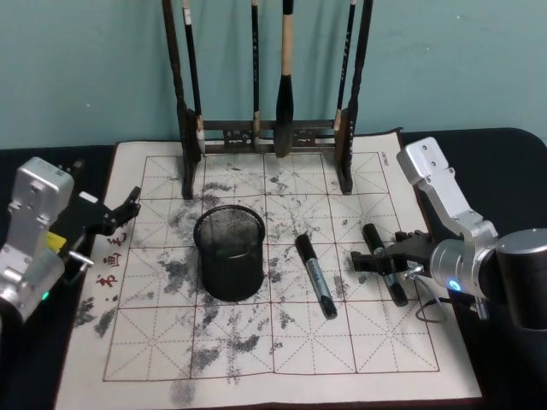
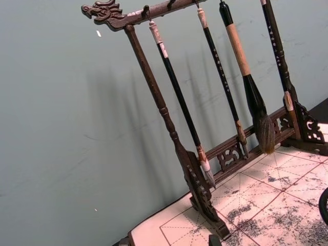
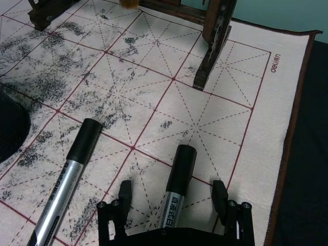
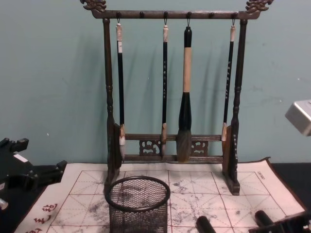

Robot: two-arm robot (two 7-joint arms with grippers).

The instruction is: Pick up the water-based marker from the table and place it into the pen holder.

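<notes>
Head view puts the marker (image 1: 374, 239) flat on the ink-stained mat (image 1: 282, 359), well to the right of the pen holder (image 1: 226, 273). An other marker (image 1: 315, 275) lies between the two. The marker's long axis runs roughly front to back. Its black cap end points away toward the brush rack (image 1: 186, 154) and leans slightly toward the pen holder. Its near end angles away from the pen holder.

The right gripper (image 1: 386, 254) sits low over the marker's middle and hides that stretch of the barrel. In the right wrist view its two fingers (image 3: 125, 190) stand apart on either side of the barrel. A strip of mat shows on each side, so they touch nothing. The marker's tail end runs under the gripper body there and is cut off, and the print on its silver barrel is plainly visible.

The other marker lies nearly parallel, cap end also toward the rack. The pen holder stands upright; in the chest view its base is cut off, and just the two markers' cap ends poke up to its right. The left gripper (image 1: 120, 212) is parked well to the left of the pen holder, at the mat's edge.
</notes>
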